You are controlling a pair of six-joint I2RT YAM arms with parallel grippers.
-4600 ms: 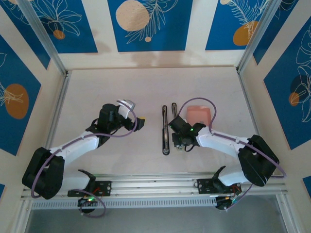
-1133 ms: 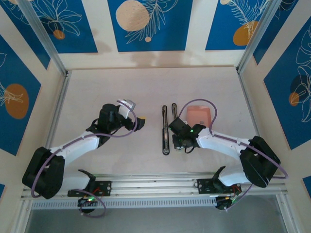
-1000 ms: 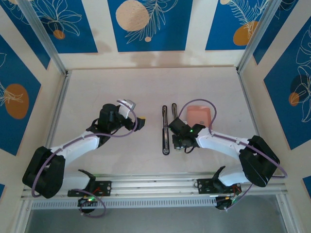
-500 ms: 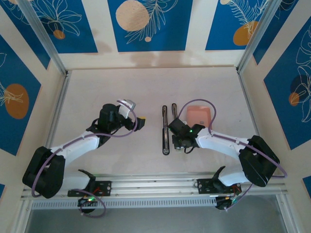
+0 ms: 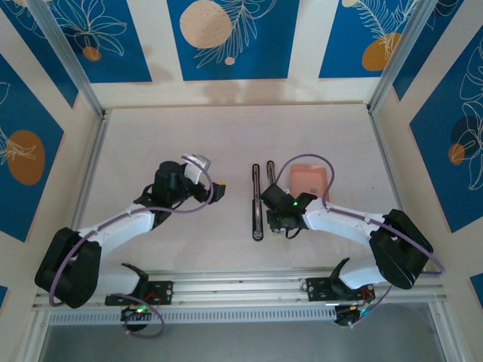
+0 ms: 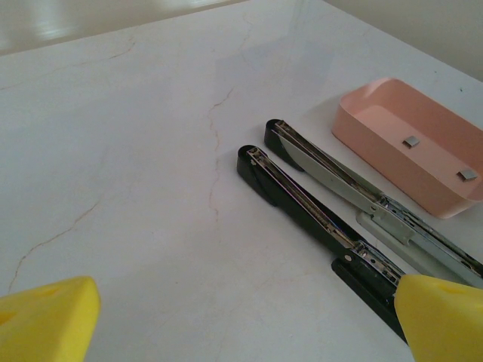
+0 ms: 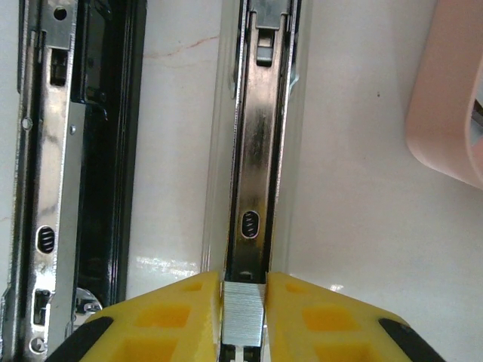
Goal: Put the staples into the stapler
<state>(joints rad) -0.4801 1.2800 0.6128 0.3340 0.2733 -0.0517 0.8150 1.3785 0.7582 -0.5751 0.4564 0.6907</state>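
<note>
Right gripper (image 7: 244, 298) jaws pinch the staple strip (image 7: 244, 324): yellow pads flush on both its sides, no gap visible. Left gripper (image 6: 243, 320) jaws spread wide with nothing between them, hovering over bare table (image 6: 113, 151) to the left of the staplers (image 5: 257, 204).

Two staplers lie opened out as slim bars side by side, running away from the arms. In the right wrist view the held strip sits at the near end of the shiny metal rail (image 7: 253, 151), lined up with it lengthwise (seated in the channel or just above it, cannot tell). The black-bodied bar (image 7: 98, 151) lies parallel, just left of the rail.

The pink tray (image 7: 453, 105) is right of the rail, near it but not touching. In the left wrist view two loose staples (image 6: 411, 140) lie on the tray floor, apart from each other. The top view shows the right gripper low over the near part of the bars, with the tray just beyond it.
</note>
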